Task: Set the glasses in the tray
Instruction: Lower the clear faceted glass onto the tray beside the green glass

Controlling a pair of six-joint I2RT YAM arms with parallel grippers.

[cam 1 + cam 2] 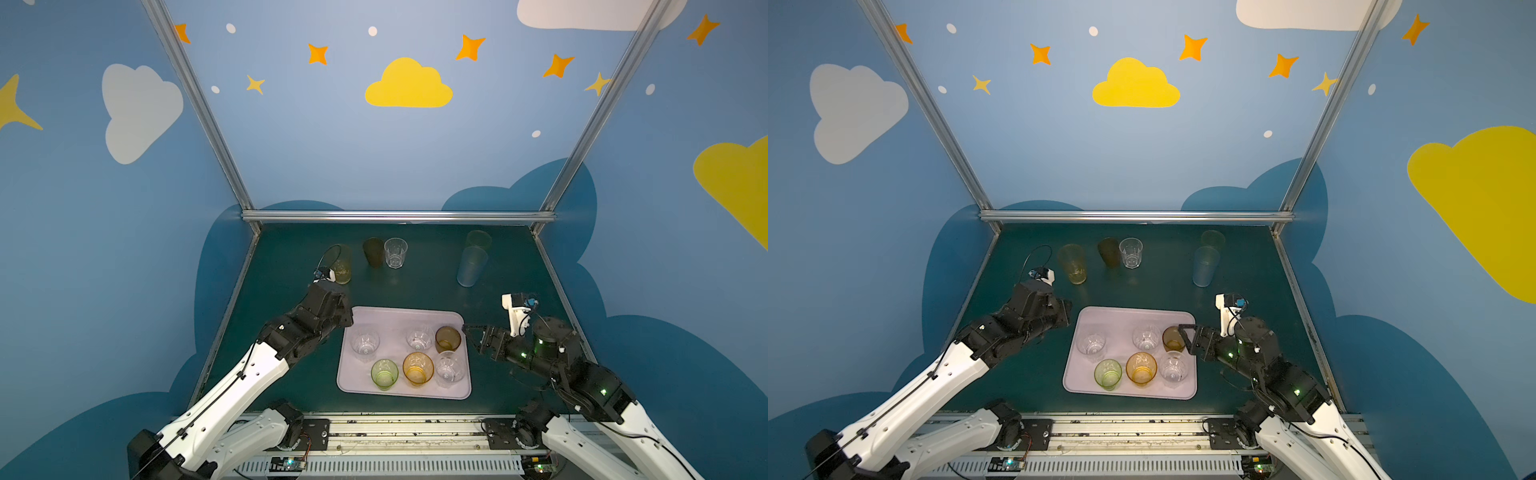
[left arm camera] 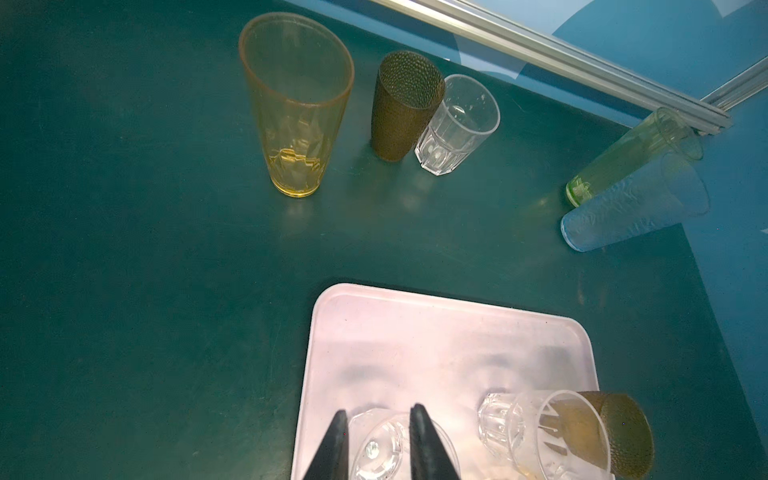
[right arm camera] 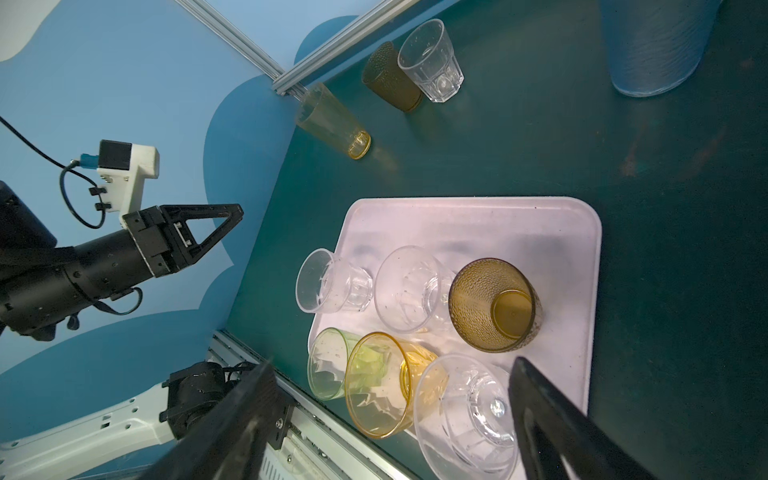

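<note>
Dark green tabletop (image 1: 415, 286) fills a booth of blue walls (image 1: 316, 137) painted with clouds and stars. On it the pale lilac tray (image 1: 376, 318) lies flat between the two grippers, six tumblers upright in it. Right under the left gripper (image 2: 379, 409) stands a clear faceted tumbler (image 1: 365, 343); the jaws are parted only a little and, as far as the left wrist view lets one judge, hang above its rim gripping nothing. Farther along that row come a second clear tumbler (image 1: 419, 337) and a brown dimpled tumbler (image 1: 447, 338), the last just off the tips of the right gripper (image 1: 471, 338), whose jaws are spread wide and empty, raised at the tray's side. Below it sit a third clear tumbler (image 3: 469, 415), then an amber tumbler (image 3: 386, 386) and a green tumbler (image 3: 328, 361). Well beyond both grippers, off the tray, stand a tall yellow tumbler (image 1: 1072, 262) ahead of the left gripper, a dark dimpled tumbler (image 1: 373, 251) close beside a fourth clear tumbler (image 1: 395, 252), and, ahead of the right gripper, a tall pale blue tumbler (image 1: 471, 266) just before a tall green tumbler (image 1: 478, 240) near the aluminium rail (image 1: 399, 216).
</note>
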